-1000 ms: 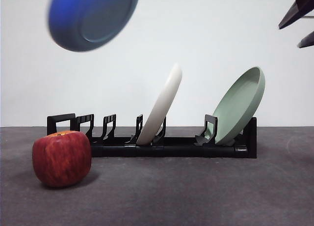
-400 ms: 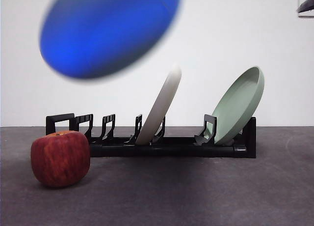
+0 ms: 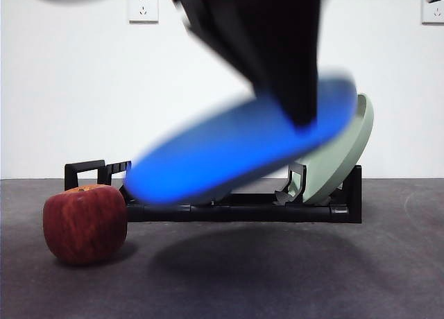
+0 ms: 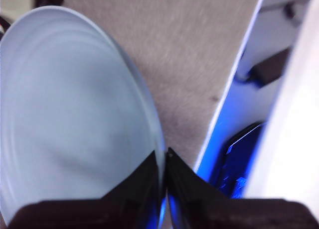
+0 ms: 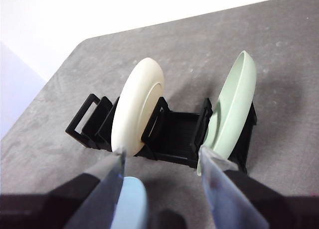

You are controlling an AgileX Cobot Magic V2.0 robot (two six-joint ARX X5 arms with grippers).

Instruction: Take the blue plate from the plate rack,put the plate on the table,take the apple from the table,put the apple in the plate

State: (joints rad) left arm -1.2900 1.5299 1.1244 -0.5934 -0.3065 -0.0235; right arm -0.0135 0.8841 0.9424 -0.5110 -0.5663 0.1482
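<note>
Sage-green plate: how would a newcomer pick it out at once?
Find the long black plate rack on the grey table. Two plates lean in it; the sage-green plate stands at the end away from the loop handle. Its neighbour, the cream-white plate, is paler and thicker.

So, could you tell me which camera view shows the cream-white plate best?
The right wrist view: the cream-white plate stands upright in the plate rack, fully visible. In the front view the blue plate, held by the left gripper, hides it. The left wrist view doesn't show it.
</note>
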